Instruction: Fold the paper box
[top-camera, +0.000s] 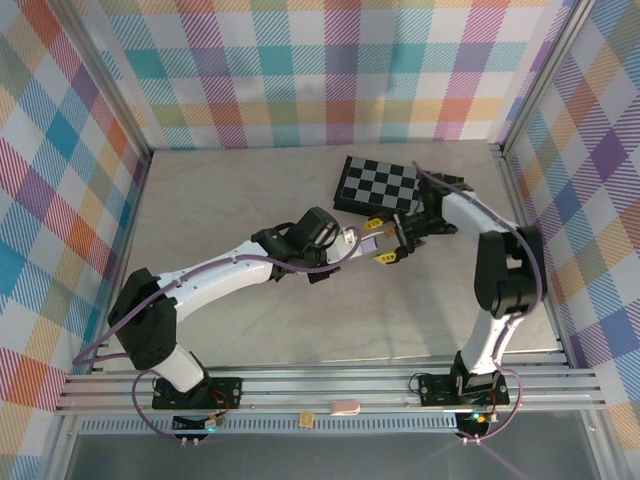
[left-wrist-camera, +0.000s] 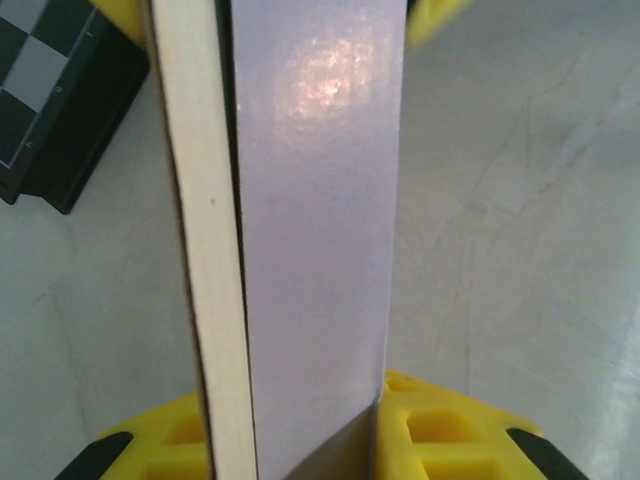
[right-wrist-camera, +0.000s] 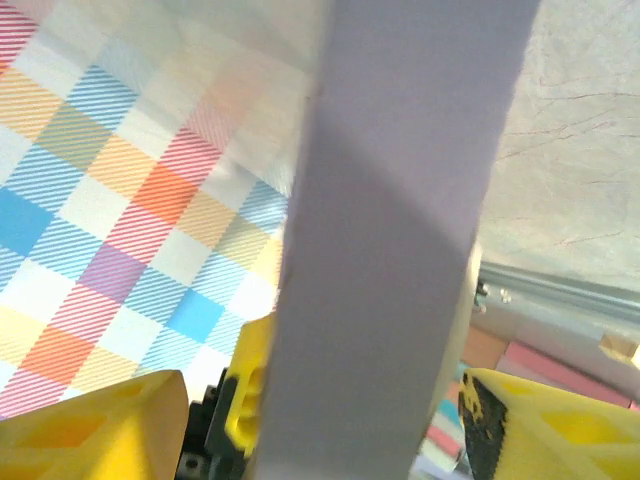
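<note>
Lavender cardboard pretty much takes over both wrist views. The paper box (left-wrist-camera: 315, 250) sits between the two arms around the middle of the tabletop (top-camera: 250, 330), just on the near side of the black-and-grey checkerboard (top-camera: 380, 185). It doesn't touch the surface but hangs well over it. The left fingers (left-wrist-camera: 450, 425) are closed down on it. In the left wrist view the yellow pads press against both sides at the near end, and the box runs straight out from between them, glossy lavender face toward the camera with a cream-white edge along its left side. At its far end, yellow bits of the other arm's fingers poke out on either side. The right fingers (right-wrist-camera: 545, 420) are spread wider than the panel. In the right wrist view the lavender strip rises between them: the finger on the right of that view is just beside the panel's edge, while the one on the left stands apart with a clear gap, so no grip there. From above, the right arm's two yellow tips straddle the end of the box opposite the left arm.
</note>
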